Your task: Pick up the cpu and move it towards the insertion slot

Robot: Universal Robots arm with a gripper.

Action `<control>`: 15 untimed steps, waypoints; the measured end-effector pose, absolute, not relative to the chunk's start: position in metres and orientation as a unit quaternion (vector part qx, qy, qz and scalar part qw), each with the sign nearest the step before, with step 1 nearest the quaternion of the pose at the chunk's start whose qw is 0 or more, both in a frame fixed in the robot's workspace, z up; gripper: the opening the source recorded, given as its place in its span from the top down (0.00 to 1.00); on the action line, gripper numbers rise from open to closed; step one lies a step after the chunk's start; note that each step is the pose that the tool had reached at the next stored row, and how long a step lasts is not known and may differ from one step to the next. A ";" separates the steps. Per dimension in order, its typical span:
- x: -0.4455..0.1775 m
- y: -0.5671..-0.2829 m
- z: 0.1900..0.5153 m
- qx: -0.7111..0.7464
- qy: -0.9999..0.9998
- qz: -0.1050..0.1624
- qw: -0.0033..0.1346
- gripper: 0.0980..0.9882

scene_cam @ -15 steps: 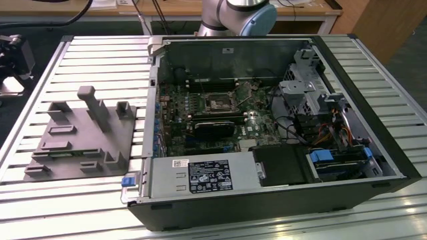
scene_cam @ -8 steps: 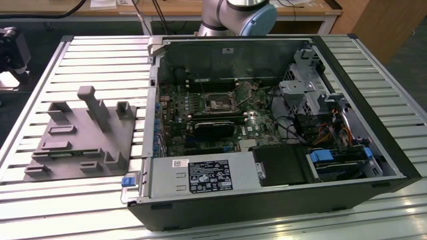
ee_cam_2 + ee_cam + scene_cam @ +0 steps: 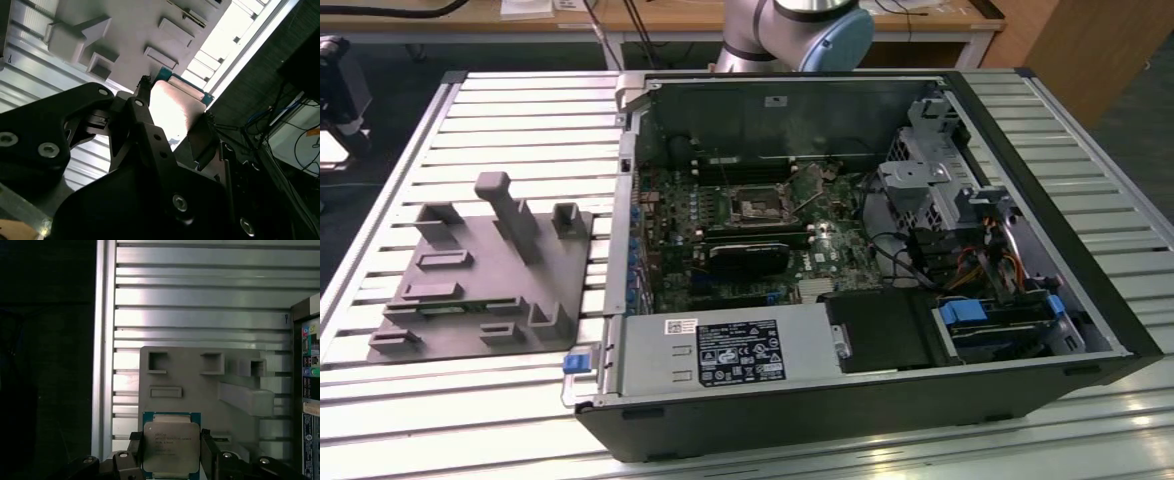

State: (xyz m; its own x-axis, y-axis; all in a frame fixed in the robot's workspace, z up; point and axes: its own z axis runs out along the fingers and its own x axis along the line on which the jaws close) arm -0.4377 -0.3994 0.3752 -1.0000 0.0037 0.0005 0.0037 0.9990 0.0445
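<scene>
From here I see the gripper (image 3: 171, 452) with its fingers (image 3: 207, 452) pinched on opposite edges of the cpu (image 3: 170, 445), which is lifted clear of the grey fixture (image 3: 195, 390) behind it. The fixture sits on a slatted metal table (image 3: 480, 110), just beside the open case (image 3: 854, 400). The slot (image 3: 758, 208) lies inside that case on the board. Past the table I make out a wooden desk (image 3: 680, 15) and a dark floor (image 3: 380, 55).

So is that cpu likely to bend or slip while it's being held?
Probably stiff: the cpu looks like a flat metal-topped plate. Its smooth, shiny top suggests it could slip, since the jaws pinch only its thin edges.
</scene>
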 end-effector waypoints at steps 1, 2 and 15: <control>-0.438 -0.399 0.378 -0.002 -1.000 -0.022 0.000 0.50; -0.438 -0.399 0.380 -0.002 -1.000 -0.022 0.000 0.50; -0.438 -0.399 0.405 -0.004 -1.000 -0.022 0.000 0.50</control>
State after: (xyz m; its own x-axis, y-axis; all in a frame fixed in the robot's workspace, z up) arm -0.4376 -0.3988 0.4047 -1.0000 0.0085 0.0004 0.0086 0.9990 0.0447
